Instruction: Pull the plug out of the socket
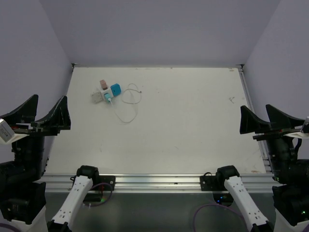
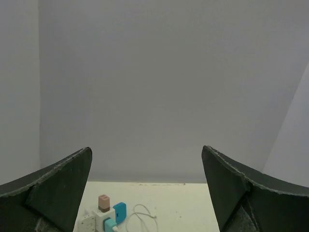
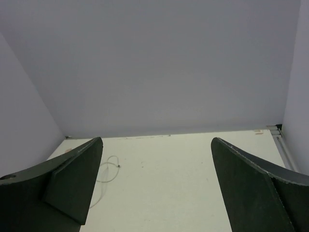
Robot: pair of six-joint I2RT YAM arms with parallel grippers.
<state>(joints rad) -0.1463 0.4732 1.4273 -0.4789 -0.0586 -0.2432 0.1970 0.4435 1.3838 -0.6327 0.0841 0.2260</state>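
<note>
1. Where the two arms are bolted along its near edge, a pale table stretches back to plain grey walls.
2. The left gripper hangs over the table's left edge. Its dark jaws are spread wide and hold nothing.
3. The right gripper hangs over the table's right edge. Its jaws are also spread wide and hold nothing.
4. The socket, a white cube, sits on the table in the far left part, well apart from both grippers and closer to the left one.
5. A blue plug sits against the socket's right side.
6. A flat white square piece touches the socket's left side.
7. A pink plug sits against the socket's far side; in the left wrist view it appears above the cube.
8. A small teal plug sits at the socket's near side.
9. A thin white cable runs from the teal plug, curling in loose loops to the right of the cluster.
</note>
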